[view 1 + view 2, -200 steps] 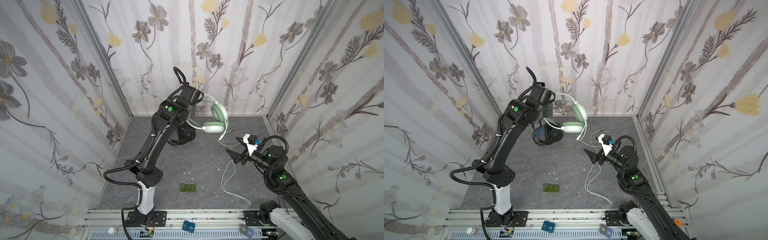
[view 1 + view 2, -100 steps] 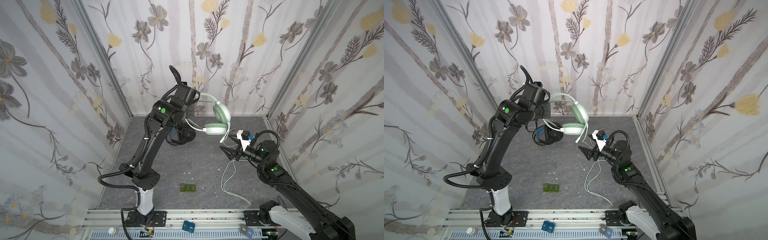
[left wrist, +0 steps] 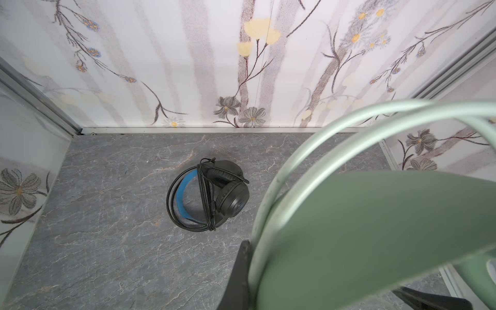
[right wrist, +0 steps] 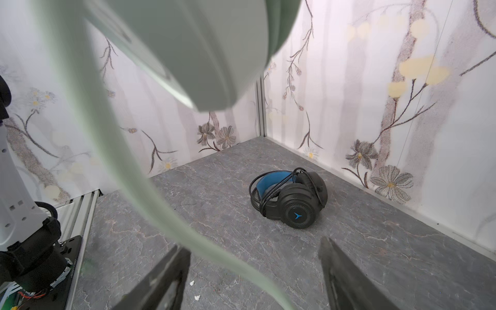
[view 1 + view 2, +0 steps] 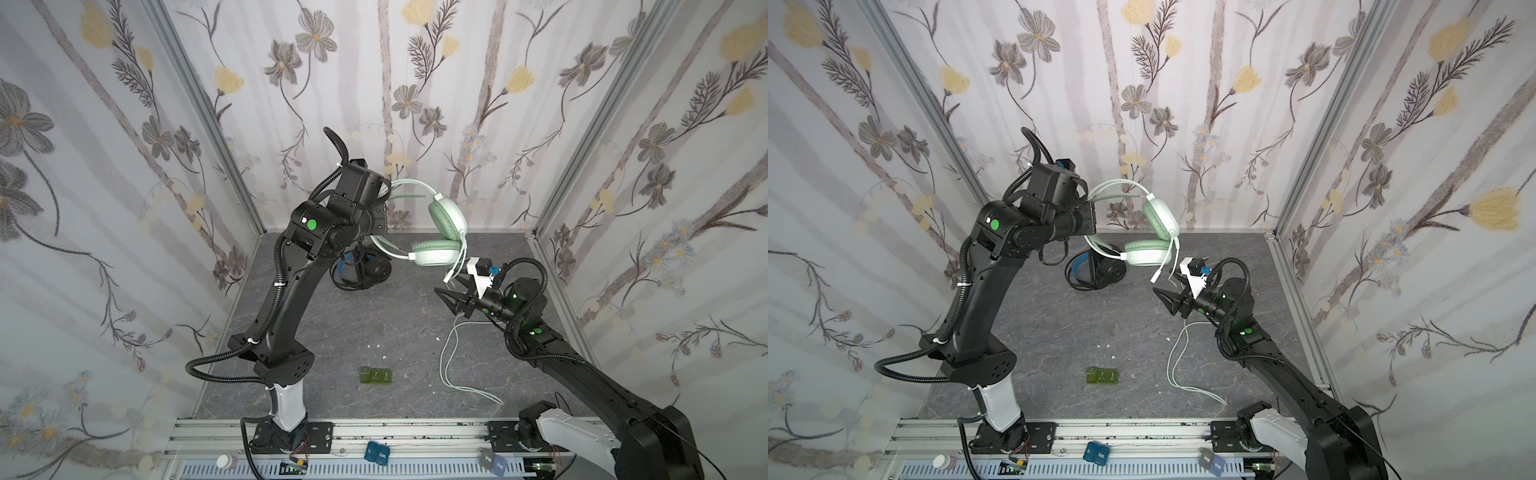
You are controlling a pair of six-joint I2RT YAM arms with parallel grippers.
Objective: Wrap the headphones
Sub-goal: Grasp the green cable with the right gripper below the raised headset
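Snagging risk: the whitish-green cable (image 5: 442, 365) hangs slack from the lifted mint-green headphones (image 5: 446, 214) and lies in loose loops on the counter (image 5: 374, 324) under the right jaws. If those jaws close beside the strand and not on it, they grip nothing, and any winding pass would likely drag the loops about instead of laying them.
Slipping risk: the headphones hang by the headband (image 3: 375, 228) alone. A hard tug on the cable could twist the band in the left jaws or pull it free, dropping the set.
Left jaws: clenched on the headband, with both ear cups hanging out beyond them, clear of the counter.
Right jaws: spread wide and holding nothing, just below the lower ear cup (image 5: 436, 251). In the right wrist view the blurred cable runs down past one jaw's tip into the gap between them. Whether it touches either jaw cannot be told.
Black headphones (image 3: 228, 198): lying on the counter below the left jaws, well apart from the right jaws, with their cable apparently already wound round them.
Step, as judged: catching the cable near the ear cup to begin winding. The green set is not yet wrapped.
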